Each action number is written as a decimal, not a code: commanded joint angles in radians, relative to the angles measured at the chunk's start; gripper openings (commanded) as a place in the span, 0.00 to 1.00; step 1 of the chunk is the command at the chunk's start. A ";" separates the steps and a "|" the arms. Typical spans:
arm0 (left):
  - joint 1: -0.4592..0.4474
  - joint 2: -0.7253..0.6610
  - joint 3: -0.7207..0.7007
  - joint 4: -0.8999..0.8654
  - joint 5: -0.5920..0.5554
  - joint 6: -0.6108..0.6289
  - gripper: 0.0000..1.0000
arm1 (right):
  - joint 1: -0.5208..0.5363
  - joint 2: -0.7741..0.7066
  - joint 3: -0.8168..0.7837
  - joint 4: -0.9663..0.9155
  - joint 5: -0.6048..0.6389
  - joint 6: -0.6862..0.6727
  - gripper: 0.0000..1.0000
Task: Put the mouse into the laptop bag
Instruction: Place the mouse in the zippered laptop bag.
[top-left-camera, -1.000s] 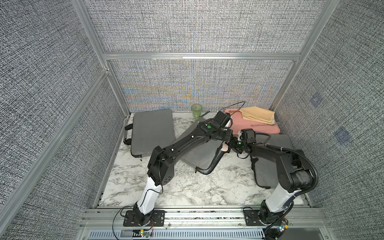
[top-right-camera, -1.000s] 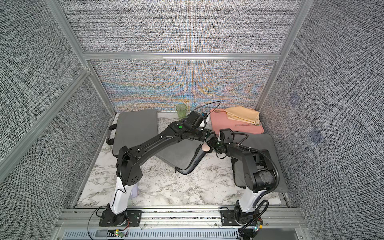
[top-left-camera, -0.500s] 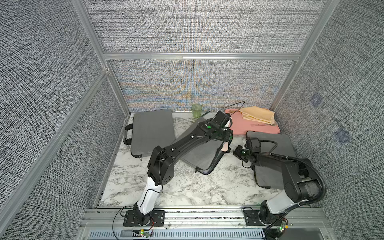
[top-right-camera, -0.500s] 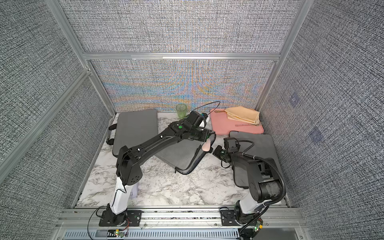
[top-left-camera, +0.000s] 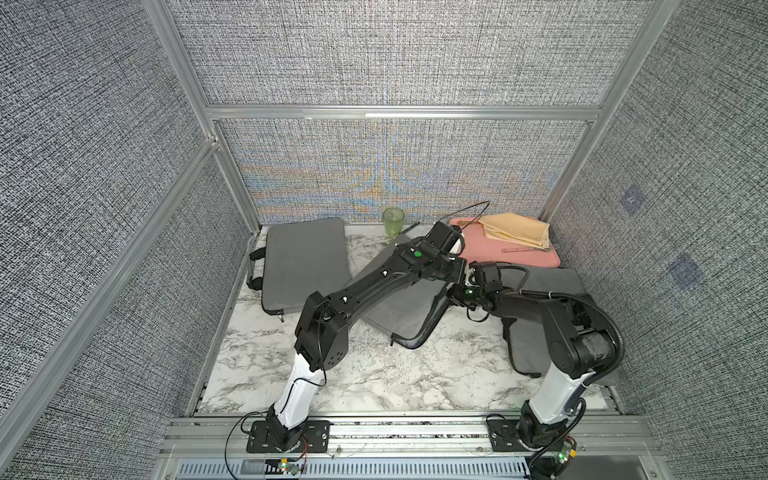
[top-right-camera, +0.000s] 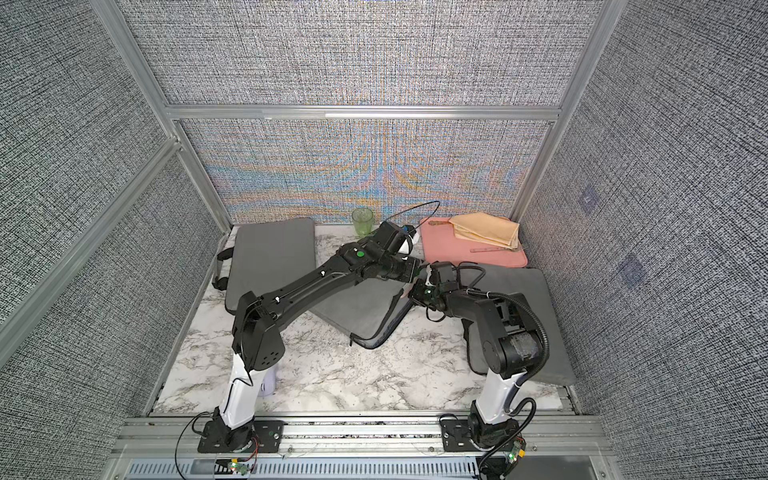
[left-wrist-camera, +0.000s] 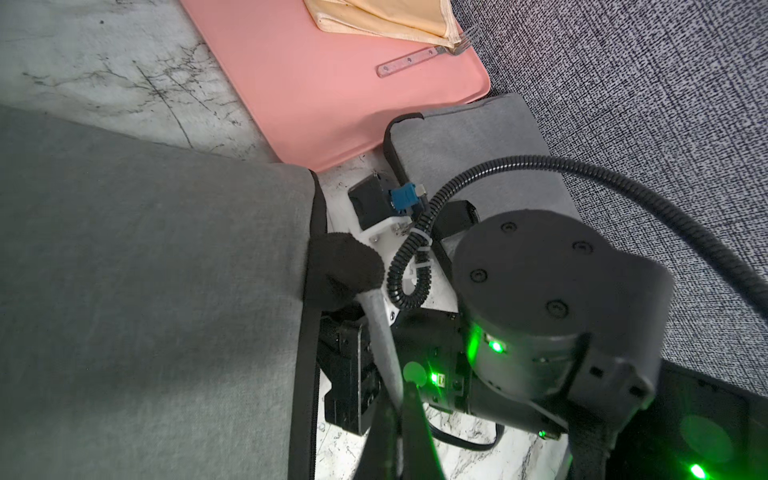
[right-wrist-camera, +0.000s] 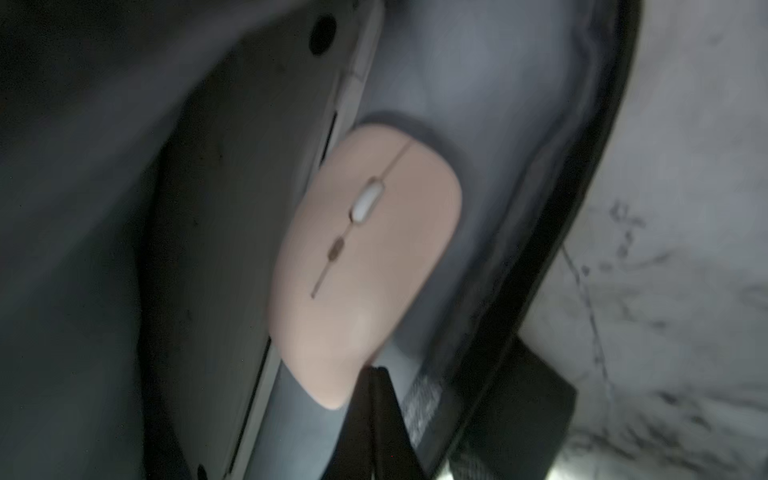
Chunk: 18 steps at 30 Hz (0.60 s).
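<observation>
Pale pink mouse (right-wrist-camera: 365, 266) lies inside the open grey laptop bag (right-wrist-camera: 503, 124).

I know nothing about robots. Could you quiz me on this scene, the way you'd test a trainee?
1. True or false: the mouse lies inside the open laptop bag, beside a laptop.
2. Which arm pinches the bag's upper flap to hold it open? A) left B) right C) neither
3. Fill in: the cup at the back of the table is ____ in colour.

Key:
1. True.
2. A. The left fingers are closed on the flap.
3. Green.
</observation>
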 joint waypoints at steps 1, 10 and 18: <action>-0.001 -0.013 0.004 0.043 0.020 0.000 0.00 | 0.001 -0.001 0.014 -0.014 0.004 0.004 0.00; 0.001 -0.016 -0.004 0.054 0.023 0.000 0.00 | 0.058 -0.098 -0.162 0.130 -0.056 0.009 0.10; 0.002 -0.014 -0.012 0.057 0.046 -0.014 0.00 | 0.085 0.111 -0.103 0.368 -0.208 0.119 0.06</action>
